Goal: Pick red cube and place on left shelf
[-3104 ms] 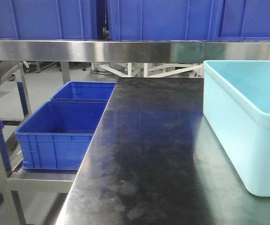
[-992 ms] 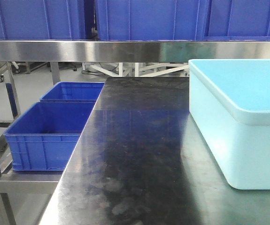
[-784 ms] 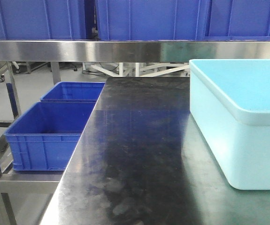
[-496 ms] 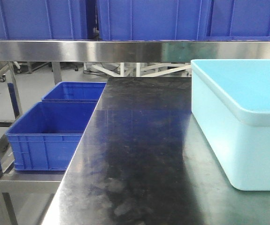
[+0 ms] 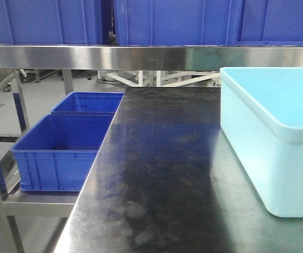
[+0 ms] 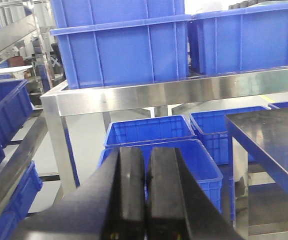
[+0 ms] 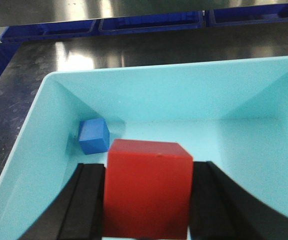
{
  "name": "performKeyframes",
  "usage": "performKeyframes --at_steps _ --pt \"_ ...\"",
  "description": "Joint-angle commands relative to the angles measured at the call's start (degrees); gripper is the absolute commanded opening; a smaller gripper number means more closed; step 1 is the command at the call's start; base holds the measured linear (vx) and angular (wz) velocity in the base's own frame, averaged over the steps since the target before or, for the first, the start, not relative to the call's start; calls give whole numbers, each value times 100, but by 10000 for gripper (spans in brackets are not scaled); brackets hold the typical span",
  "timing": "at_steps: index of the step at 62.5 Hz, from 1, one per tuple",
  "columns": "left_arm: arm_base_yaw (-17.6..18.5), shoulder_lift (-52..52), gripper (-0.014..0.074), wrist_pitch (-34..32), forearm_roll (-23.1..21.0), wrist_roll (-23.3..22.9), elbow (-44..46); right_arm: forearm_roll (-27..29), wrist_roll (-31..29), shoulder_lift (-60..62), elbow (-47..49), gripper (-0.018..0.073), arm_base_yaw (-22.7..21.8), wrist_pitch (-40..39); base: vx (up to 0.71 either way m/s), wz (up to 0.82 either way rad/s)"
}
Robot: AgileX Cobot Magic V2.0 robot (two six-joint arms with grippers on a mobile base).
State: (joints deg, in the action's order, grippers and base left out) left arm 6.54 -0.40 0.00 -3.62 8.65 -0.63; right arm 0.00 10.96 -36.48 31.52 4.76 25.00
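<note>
In the right wrist view my right gripper (image 7: 148, 192) is shut on the red cube (image 7: 148, 187), its black fingers (image 7: 88, 200) pressed against both sides, held above the inside of the light blue tub (image 7: 28, 135). The tub also shows at the right in the front view (image 5: 277, 153). In the left wrist view my left gripper (image 6: 145, 175) is shut and empty, pointing toward the blue crates (image 6: 154, 150) on the low left shelf. Neither gripper shows in the front view.
A small blue cube (image 7: 93, 136) lies in the tub's far left corner. Two blue crates (image 5: 61, 150) stand on the low left shelf beside the dark table (image 5: 162, 174). A steel shelf rail (image 5: 140, 57) with blue crates (image 5: 167, 21) on top runs overhead.
The front view has shifted: the tub and crates slid left between 3.1 s and 1.0 s ago, then drifted slightly back right. No arm shows in these frames.
</note>
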Motion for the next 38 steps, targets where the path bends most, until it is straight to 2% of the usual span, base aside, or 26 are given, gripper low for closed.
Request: performKeyframes --at_steps 1,38 --pt "34 46 106 -483 -37 0 -126 -76 -14 12 170 67 -9 -518 3 17" --pt "34 46 106 -483 -37 0 -126 -76 -14 12 170 67 -9 -518 0 9"
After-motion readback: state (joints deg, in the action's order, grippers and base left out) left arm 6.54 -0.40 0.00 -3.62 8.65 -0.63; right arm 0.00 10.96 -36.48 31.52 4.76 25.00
